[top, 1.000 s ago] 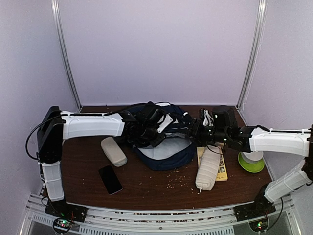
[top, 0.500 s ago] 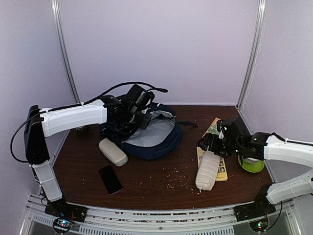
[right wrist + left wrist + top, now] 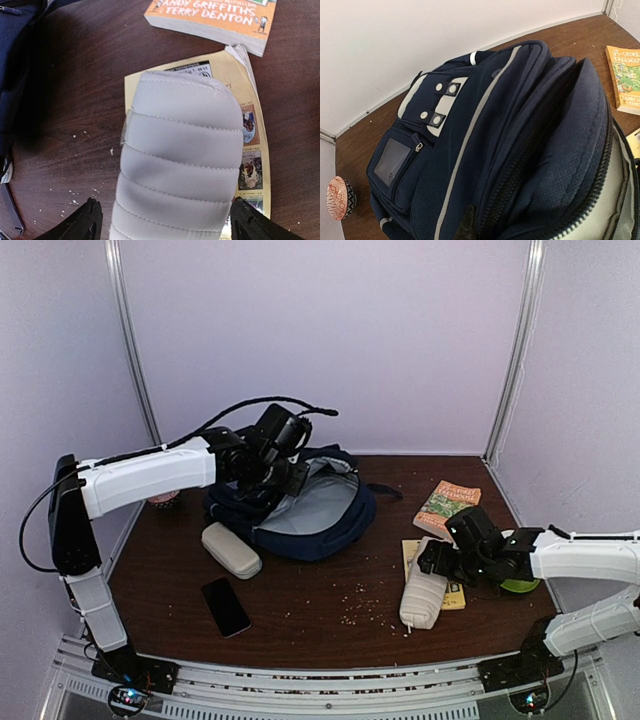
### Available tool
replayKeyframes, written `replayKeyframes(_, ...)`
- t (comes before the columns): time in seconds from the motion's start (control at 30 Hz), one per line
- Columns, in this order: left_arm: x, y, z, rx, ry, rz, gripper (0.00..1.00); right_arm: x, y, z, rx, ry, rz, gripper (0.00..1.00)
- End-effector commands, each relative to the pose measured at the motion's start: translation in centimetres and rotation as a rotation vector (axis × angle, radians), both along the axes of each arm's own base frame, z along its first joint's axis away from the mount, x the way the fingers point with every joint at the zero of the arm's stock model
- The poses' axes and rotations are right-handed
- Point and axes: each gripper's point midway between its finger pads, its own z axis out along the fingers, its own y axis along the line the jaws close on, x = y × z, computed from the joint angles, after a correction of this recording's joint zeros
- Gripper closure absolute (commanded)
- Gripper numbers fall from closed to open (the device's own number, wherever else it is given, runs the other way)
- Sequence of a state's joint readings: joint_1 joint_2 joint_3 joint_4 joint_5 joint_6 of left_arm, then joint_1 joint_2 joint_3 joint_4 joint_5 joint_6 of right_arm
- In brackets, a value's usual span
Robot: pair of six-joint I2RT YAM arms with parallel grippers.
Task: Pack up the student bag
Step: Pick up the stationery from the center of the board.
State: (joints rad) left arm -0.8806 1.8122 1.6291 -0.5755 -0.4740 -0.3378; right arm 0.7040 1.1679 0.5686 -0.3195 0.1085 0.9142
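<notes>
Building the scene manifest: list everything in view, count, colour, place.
student bag: 1, navy, back centre
quilted pouch: 1, white, front right, on booklet
booklet: 1, yellow, under pouch
book: 1, orange, back right
case: 1, beige, left of bag
phone: 1, black, front left
bowl: 1, red-patterned, far left
green object: 1, behind right arm
crumbs: many, pale, front centre
left gripper: 1, black, shut on bag's top edge
right gripper: 1, black, open, straddling pouch

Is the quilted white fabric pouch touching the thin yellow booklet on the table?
Touching: the right wrist view shows the quilted white fabric pouch lying across the thin yellow booklet, covering its middle.
</notes>
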Motion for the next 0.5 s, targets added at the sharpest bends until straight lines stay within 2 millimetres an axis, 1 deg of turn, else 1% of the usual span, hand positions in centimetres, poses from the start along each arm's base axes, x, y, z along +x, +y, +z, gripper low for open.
replayKeyframes(0.0, 0.1, -1.5, 3.3, -0.125, -0.083, -0.048, 1.0, -1.1, -1.4, -2.8, -0.013, 0.06, -0.063, 0.12)
replayKeyframes(0.1, -0.6, -2.4, 2.1, -0.141, -0.052, -0.114, 1.0, -1.3, -0.8, -3.5, 0.028, 0.075, -0.063, 0.14)
replayKeyframes(0.2, -1.4, -3.2, 1.3, -0.16, -0.024, -0.168, 1.0, -1.2, -0.2, -3.8, 0.057, 0.087, -0.059, 0.16)
replayKeyframes(0.27, -1.7, -3.3, 1.0, -0.163, -0.012, -0.183, 1.0, -1.2, 0.2, -4.0, 0.077, 0.09, -0.054, 0.21)
replayKeyframes(0.37, -2.1, -3.1, 0.6, -0.166, -0.009, -0.196, 1.0, -1.3, 0.4, -4.0, 0.1, 0.084, -0.052, 0.36)
replayKeyframes(0.47, -2.5, -2.8, 0.6, -0.17, -0.012, -0.205, 1.0, -1.2, 0.5, -3.0, 0.131, 0.054, -0.051, 0.55)
